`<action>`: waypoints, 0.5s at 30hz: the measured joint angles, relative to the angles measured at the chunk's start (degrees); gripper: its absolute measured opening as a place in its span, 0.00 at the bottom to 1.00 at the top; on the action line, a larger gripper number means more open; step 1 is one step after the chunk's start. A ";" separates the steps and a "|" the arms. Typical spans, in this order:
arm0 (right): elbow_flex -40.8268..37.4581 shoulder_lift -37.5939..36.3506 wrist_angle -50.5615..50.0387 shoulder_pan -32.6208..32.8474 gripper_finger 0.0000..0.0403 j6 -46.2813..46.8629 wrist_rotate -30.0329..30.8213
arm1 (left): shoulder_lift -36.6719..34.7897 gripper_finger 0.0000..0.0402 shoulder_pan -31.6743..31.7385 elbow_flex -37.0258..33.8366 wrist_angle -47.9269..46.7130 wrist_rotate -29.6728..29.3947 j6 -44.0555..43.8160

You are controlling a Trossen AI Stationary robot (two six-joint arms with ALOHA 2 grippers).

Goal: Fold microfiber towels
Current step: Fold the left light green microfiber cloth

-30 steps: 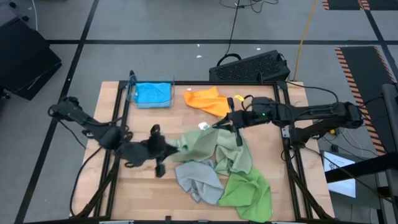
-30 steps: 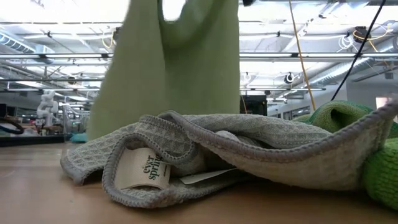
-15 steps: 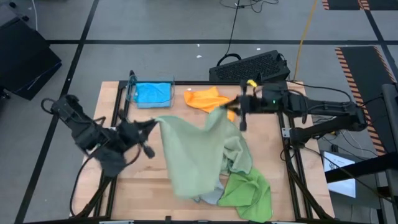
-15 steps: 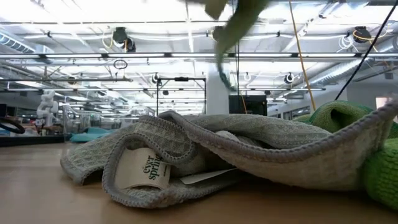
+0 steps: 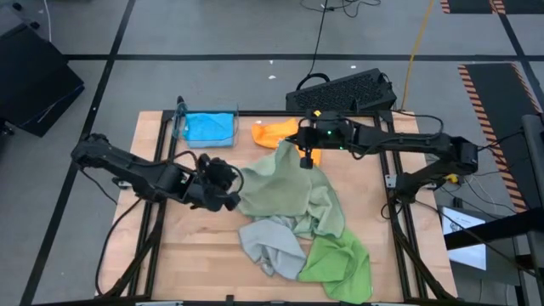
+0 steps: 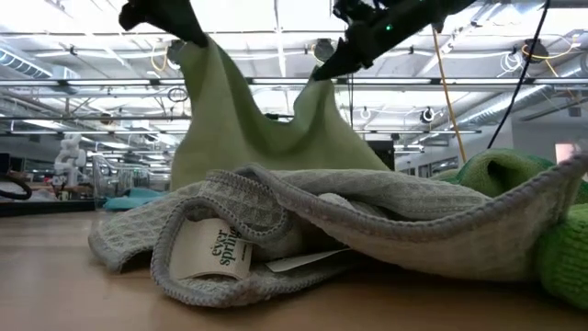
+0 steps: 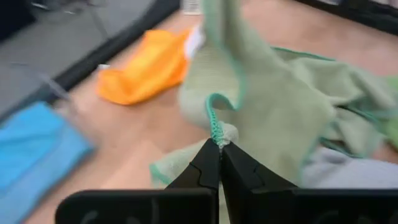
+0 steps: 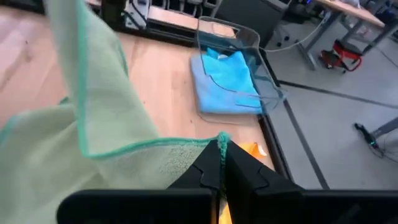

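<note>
Left tool (image 5: 228, 180) and right tool (image 5: 306, 156), we are noting, are each pinching a corner of the sage towel (image 5: 276, 189), holding it above the bench (image 5: 204, 246) pile.

Black keyboard (image 5: 344, 92) on the floor beyond the wooden table (image 5: 200, 242)

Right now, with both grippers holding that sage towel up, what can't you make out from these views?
- Second sage towel, high view: mostly under the held sage towel.
- Grey towel, low view: fills the foreground, hiding the table behind it.
- Bright green towel, low view: cut off by the picture's edge.
- Blue towel, left wrist view: blurred and cut off.
- Orange towel, right wrist view: mostly hidden behind the right gripper.
</note>
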 joint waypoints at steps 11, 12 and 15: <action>0.02 6.25 -0.09 -3.08 0.00 -1.64 -4.44 | 1.77 0.01 -4.82 -0.25 18.98 3.54 14.84; 0.02 6.85 -0.04 -3.40 0.00 -1.90 -4.49 | 2.17 0.01 -3.94 -0.23 17.10 1.06 14.69; 0.02 8.15 0.71 -4.44 0.00 -3.38 -4.52 | 3.25 0.01 0.28 -0.32 4.54 -3.99 8.09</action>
